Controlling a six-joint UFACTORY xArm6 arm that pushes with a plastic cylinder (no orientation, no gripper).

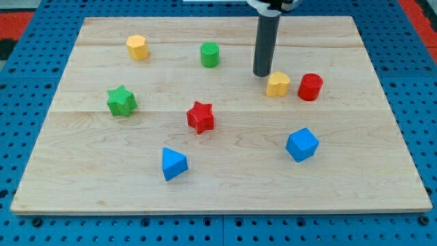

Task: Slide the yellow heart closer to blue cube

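Observation:
The yellow heart [278, 84] lies right of the board's middle, toward the view's top. The blue cube [302, 144] lies below it, toward the view's bottom right, well apart from the heart. My tip [262, 74] rests on the board just to the upper left of the yellow heart, close to it or touching its edge. A red cylinder [311, 87] stands right beside the heart on its right.
A yellow hexagonal block [137, 47] lies at the top left, a green cylinder [209, 55] top centre, a green star [121, 101] at the left, a red star [201, 117] in the middle, a blue triangular block [173, 163] at the bottom. The wooden board [382, 171] sits on blue pegboard.

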